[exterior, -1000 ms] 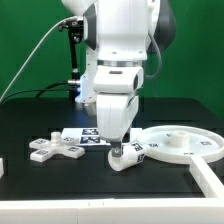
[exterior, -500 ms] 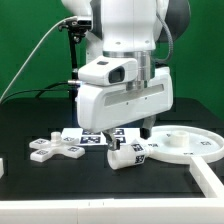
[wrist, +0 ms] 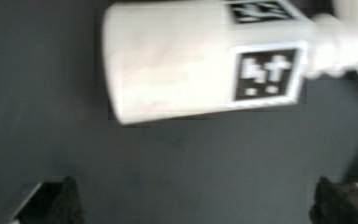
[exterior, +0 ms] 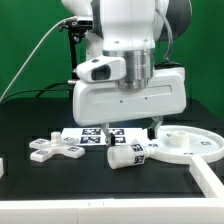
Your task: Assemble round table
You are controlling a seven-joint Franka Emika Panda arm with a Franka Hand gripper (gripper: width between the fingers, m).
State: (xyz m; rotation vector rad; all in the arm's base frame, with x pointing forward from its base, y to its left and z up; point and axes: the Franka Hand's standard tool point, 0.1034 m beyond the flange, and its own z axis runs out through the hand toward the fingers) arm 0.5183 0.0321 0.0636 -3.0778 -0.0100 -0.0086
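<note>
One black tabletop (exterior: 40, 185), green backdrop (exterior: 20, 30) behind, white leg (exterior: 128, 155) lying down

Cylinder leg (exterior: 127, 154) lies on its side on the table (exterior: 60, 188), between the cross-shaped foot (exterior: 55, 150) on the exterior view's left and the round disc (exterior: 186, 147) just beside it on the exterior view's right. Marker board (exterior: 92, 136) lies flat behind leg and foot, partly hidden by the arm (exterior: 130, 95) above it. Wrist view: leg sits outside the gripper (wrist: 194, 198), apart from both fingertips (wrist: 55, 198).

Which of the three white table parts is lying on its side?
The short cylinder leg, between the cross-shaped foot and the round disc, which both lie flat.
</note>
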